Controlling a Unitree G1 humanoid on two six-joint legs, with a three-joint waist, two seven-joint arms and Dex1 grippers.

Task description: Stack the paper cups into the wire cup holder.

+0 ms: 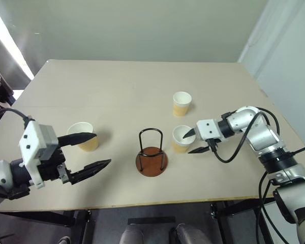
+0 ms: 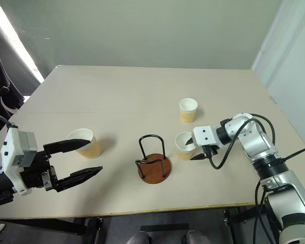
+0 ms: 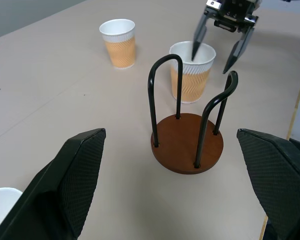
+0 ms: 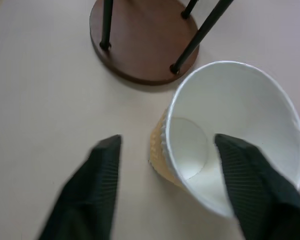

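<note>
The wire cup holder [image 1: 151, 162] stands empty at the table's middle, with black loops on a reddish-brown disc. Just right of it stands a paper cup [image 1: 180, 142]. My right gripper [image 1: 189, 143] is open astride this cup's near wall, with one finger inside the cup [image 4: 250, 190] and the other outside, a gap away from the wall. A second paper cup [image 1: 182, 104] stands farther back. The third paper cup [image 1: 89, 145] is at the left, just behind my open left gripper [image 1: 102, 149], which holds nothing and hovers above the table.
The beige table [image 1: 117, 86] has its front edge close below the holder and its right edge beside my right arm. Black cables [image 1: 234, 147] loop from the right wrist over the table.
</note>
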